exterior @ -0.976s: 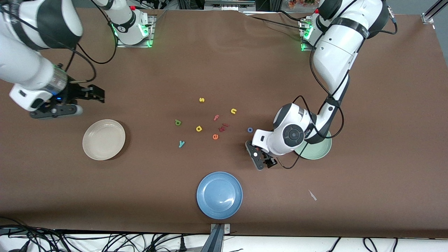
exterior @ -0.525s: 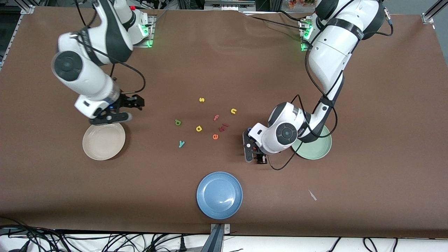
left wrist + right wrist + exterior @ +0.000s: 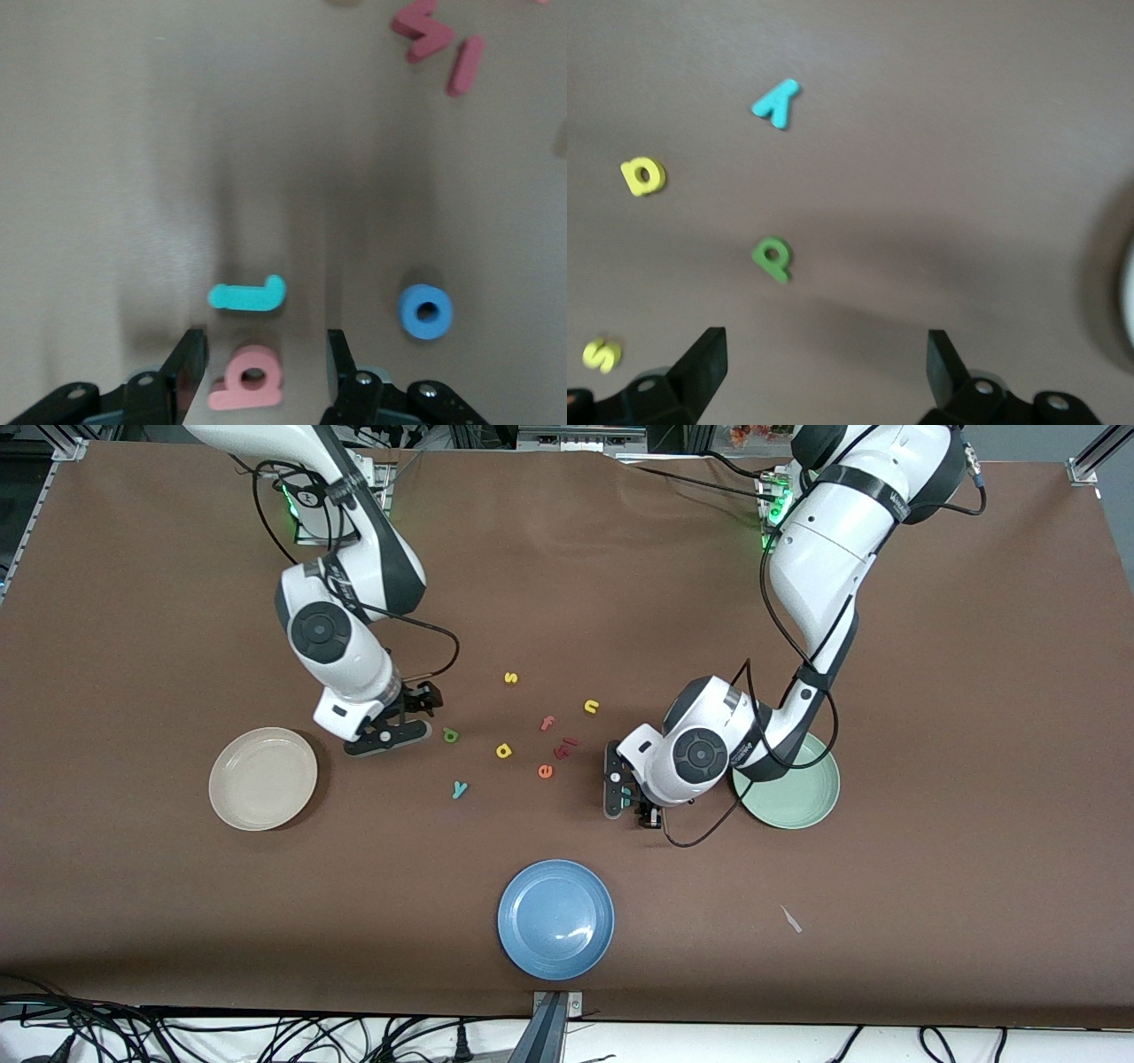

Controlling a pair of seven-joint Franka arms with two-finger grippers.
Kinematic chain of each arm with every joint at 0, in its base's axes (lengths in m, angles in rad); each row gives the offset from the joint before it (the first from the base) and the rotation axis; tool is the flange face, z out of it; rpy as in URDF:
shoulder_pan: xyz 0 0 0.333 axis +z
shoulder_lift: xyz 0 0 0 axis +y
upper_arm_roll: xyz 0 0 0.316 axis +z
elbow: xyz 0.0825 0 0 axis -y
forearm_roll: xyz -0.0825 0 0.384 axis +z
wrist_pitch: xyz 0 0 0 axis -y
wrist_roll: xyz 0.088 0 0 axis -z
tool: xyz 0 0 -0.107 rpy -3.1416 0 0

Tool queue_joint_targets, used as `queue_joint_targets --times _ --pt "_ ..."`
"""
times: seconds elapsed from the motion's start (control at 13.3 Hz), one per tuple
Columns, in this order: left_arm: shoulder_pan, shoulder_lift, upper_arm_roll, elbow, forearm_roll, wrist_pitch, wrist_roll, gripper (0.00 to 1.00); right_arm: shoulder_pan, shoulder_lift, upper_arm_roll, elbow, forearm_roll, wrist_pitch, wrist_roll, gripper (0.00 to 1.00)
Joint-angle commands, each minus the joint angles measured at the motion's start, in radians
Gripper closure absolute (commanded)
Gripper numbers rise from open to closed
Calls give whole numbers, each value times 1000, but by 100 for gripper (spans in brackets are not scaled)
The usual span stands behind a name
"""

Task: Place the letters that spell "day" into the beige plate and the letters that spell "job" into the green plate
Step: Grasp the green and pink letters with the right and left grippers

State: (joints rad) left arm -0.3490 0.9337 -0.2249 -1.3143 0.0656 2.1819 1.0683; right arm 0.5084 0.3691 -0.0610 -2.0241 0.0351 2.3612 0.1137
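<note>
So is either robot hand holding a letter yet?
No. The left gripper has its fingers either side of the salmon "b", not gripping. The right gripper, fingers open, is over the green letter.

Plates: we find one plate at the right arm's end of the desk, another plate at the left arm's end, and a third plate between them, nearest the front camera.
Middle: we see "d", "a" and "y" lying apart, with "y" nearest the camera.
Left end effector: we see "b" between its spread fingers, "j" just beside and "o" near.
Right end effector: we place it over the desk just beside "d", fingers apart.
</note>
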Motion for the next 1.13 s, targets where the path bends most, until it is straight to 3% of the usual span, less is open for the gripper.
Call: queue_joint_targets --times 0.0,0.3,0.68,0.9,0.98,1.05 --pt "-19 -33 9 -3 80 -48 -40 46 -1 46 29 -39 12 122 -6 0" --pt "-53 -29 9 -2 206 -47 -132 46 -2 114 52 -48 11 219 -8 0" --pt "-61 -12 10 -2 276 -34 -139 46 -2 162 63 -42 12 291 3 1" --pt "-62 8 12 -2 287 -13 -140 49 -2 163 64 -41 14 291 4 7" --pt "-62 10 13 -2 296 10 -140 49 -2 163 64 -42 15 293 4 13" --pt "-62 17 13 -2 296 24 -140 57 -2 163 66 -42 16 293 6 16"
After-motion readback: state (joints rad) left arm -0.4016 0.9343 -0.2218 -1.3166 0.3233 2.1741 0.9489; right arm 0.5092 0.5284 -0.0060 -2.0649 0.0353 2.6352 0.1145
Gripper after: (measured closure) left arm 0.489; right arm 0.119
